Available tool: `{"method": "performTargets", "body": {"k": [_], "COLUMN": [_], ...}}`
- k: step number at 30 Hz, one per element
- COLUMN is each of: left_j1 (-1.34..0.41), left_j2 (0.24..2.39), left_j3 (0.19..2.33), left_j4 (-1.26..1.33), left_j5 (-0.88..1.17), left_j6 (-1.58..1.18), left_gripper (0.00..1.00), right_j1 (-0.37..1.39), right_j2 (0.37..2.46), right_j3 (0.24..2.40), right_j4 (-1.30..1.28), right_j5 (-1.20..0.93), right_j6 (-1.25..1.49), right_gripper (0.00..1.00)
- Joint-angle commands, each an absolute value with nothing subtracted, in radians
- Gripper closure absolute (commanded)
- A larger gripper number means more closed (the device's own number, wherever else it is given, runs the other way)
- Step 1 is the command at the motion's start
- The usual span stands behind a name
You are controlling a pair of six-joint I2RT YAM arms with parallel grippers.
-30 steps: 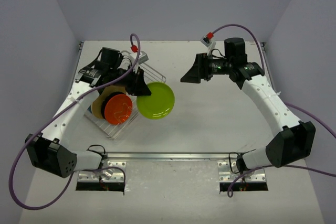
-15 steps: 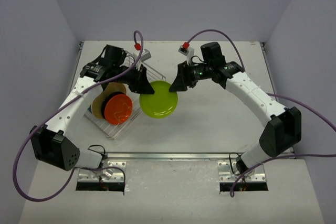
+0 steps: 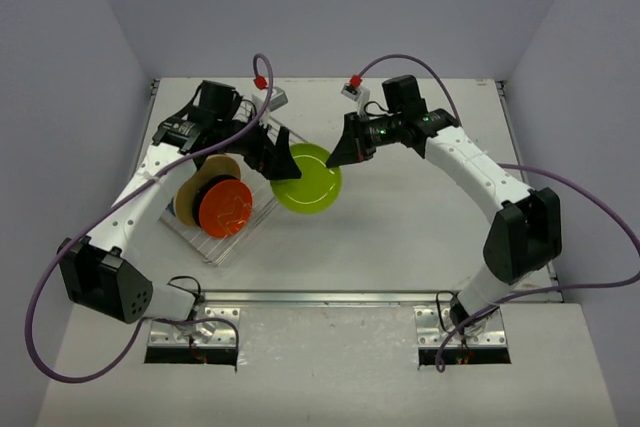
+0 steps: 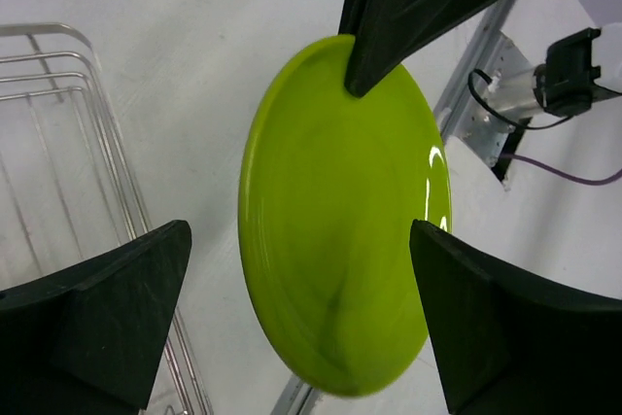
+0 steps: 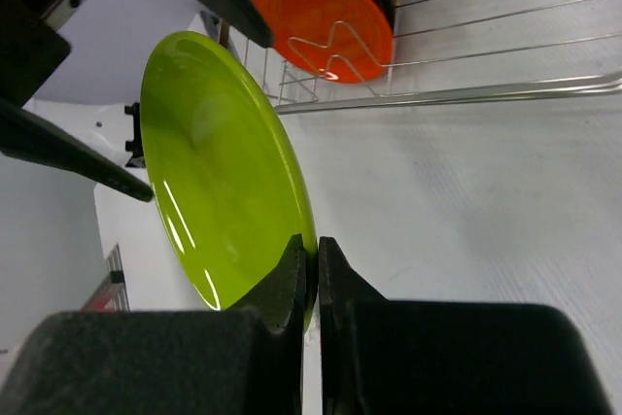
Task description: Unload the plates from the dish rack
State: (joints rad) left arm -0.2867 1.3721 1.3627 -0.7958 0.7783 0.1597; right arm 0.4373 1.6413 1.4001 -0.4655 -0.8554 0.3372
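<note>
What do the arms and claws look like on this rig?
The left arm and right arm have white links with black joints and bases. Each trails a purple cable with a red connector near the wrist. The left claw and right claw have matte black, wedge-shaped fingers.

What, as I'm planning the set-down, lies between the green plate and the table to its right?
Nothing visible does. The right hand pinches the lime green plate above bare table; the open left hand flanks it on the dish rack side.
</note>
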Motion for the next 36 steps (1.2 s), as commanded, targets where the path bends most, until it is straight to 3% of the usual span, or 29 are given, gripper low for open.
{"method": "performTargets", "body": {"k": [1,11,19,29,32,36], "left_j1": [-0.267,-0.247,-0.247,-0.247,-0.246,-0.246], "left_j2": [1.309,1.236,1.198,1.157,1.155,1.155], "left_j3": [1.421,1.405,1.36,1.279,1.266,1.252], "left_j4": [-0.757,-0.673,-0.674,-0.68,-0.675,-0.67], "left_j5": [0.627,0.269,0.177,0.134,0.129,0.123], "left_j6": [0.152,0.109,0.133,0.188,0.193,0.194], "left_gripper": [0.05,0.02,0.02,0.01,0.01,0.01], "right_j1": [0.313,0.132,0.127,0.129,0.133,0.133], "right_j2": [1.658,1.943,2.318,2.517,2.526,2.512], "right_j3": [1.451,1.675,1.94,2.069,2.066,2.048], "right_j4": [-0.427,-0.402,-0.399,-0.348,-0.341,-0.352], "right_j5": [-0.855,-0.493,-0.458,-0.48,-0.474,-0.431], "right_j6": [0.39,0.428,0.478,0.539,0.53,0.52], "right_gripper": [1.0,1.0,1.0,0.99,0.86,0.61]}}
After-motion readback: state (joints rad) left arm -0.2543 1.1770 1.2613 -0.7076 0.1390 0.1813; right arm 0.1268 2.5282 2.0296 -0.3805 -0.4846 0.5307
